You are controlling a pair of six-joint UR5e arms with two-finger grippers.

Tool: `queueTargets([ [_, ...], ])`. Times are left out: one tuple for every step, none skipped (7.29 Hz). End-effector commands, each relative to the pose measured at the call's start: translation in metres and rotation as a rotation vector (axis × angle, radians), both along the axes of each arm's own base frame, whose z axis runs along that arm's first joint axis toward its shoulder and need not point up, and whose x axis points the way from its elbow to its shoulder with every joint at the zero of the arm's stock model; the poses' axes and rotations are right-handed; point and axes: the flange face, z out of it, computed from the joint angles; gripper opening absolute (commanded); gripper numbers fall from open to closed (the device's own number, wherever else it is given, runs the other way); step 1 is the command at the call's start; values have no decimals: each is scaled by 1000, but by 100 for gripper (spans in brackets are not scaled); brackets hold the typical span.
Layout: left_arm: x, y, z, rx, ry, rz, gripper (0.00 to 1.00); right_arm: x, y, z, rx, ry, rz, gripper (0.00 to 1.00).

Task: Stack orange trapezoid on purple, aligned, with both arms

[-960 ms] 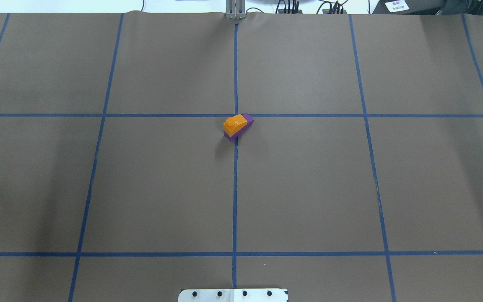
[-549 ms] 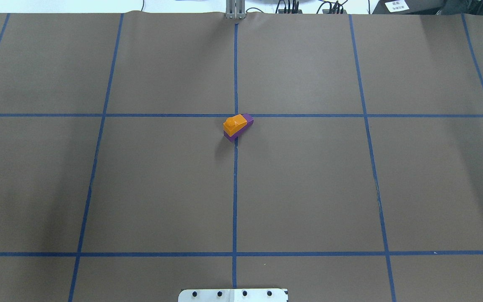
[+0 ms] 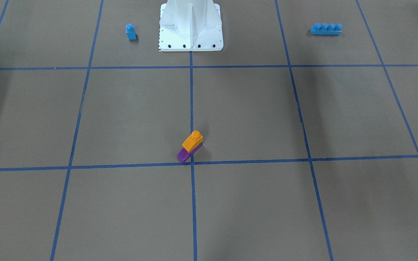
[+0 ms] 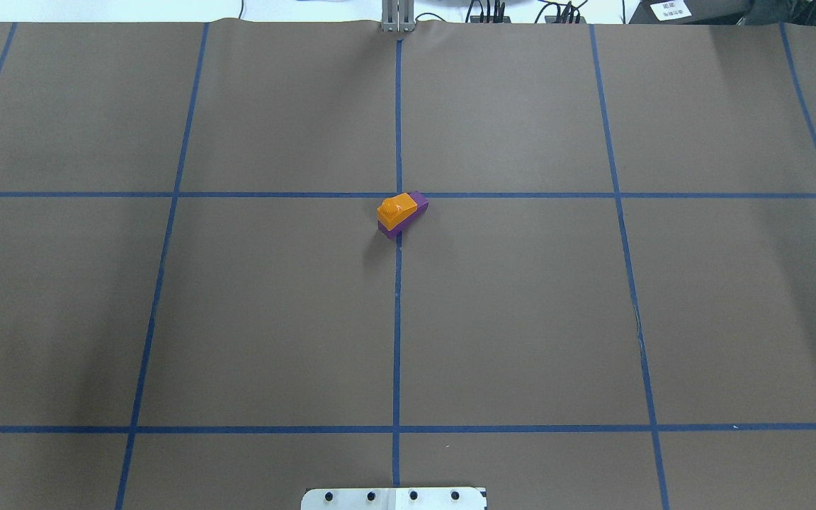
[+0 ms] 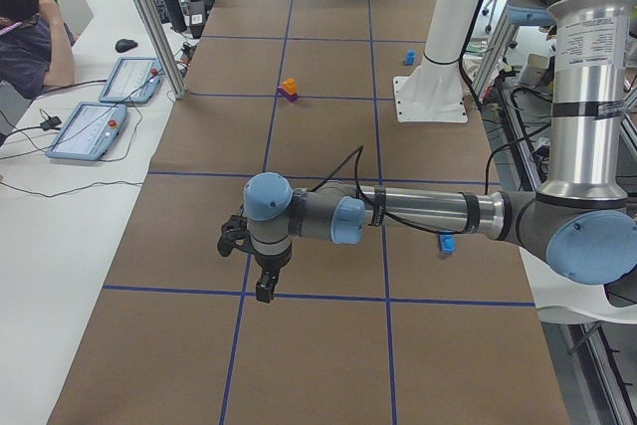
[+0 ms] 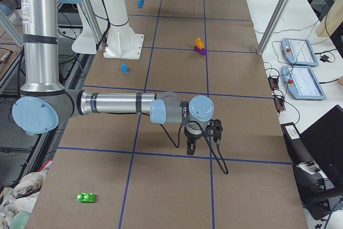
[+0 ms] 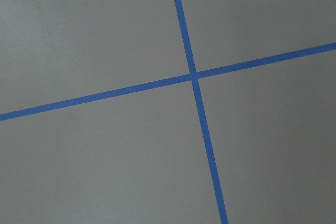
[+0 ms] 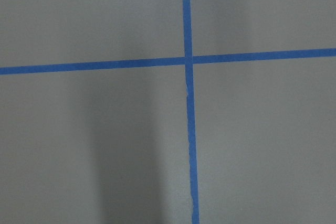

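The orange trapezoid point(image 4: 397, 207) sits on top of the purple brick point(image 4: 418, 202) near the table's middle, by a crossing of blue tape lines. The purple's low end sticks out from under it. The stack also shows in the front view, orange point(image 3: 192, 141) on purple point(image 3: 184, 156). Neither gripper touches it. My left gripper point(image 5: 262, 288) hangs over the table far from the stack, seen only in the exterior left view. My right gripper point(image 6: 189, 147) shows in the exterior right view. I cannot tell whether either is open or shut. Both wrist views show only bare table and tape.
A small blue one-stud brick point(image 3: 130, 32) and a long blue four-stud brick point(image 3: 326, 29) lie either side of the white robot base point(image 3: 191, 36). A green brick point(image 6: 86, 197) lies near the table's right end. An operator point(image 5: 30, 32) sits beside the table.
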Motion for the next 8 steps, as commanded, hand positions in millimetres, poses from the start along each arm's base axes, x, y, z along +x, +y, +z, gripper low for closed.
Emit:
queueTargets([
  [0, -1, 0, -2, 1, -2, 100, 0, 0, 1, -1, 3, 1, 100],
  [0, -1, 0, -1, 1, -2, 100, 4, 1, 1, 2, 4, 8, 100],
  [1, -2, -1, 1, 1, 0, 100, 10, 0, -2, 8, 3, 20, 100],
  [1, -3, -2, 2, 1, 0, 100, 24, -1, -9, 20, -2, 50, 100],
  [1, -3, -1, 1, 1, 0, 100, 32, 0, -9, 20, -2, 66, 100],
  [0, -3, -1, 1, -1, 0, 100, 32, 2, -7, 17, -2, 66, 100],
  [0, -3, -1, 1, -1, 0, 100, 32, 2, -6, 15, -2, 66, 100],
  [0, -3, -1, 1, -1, 0, 100, 32, 3, -5, 11, 0, 67, 100],
])
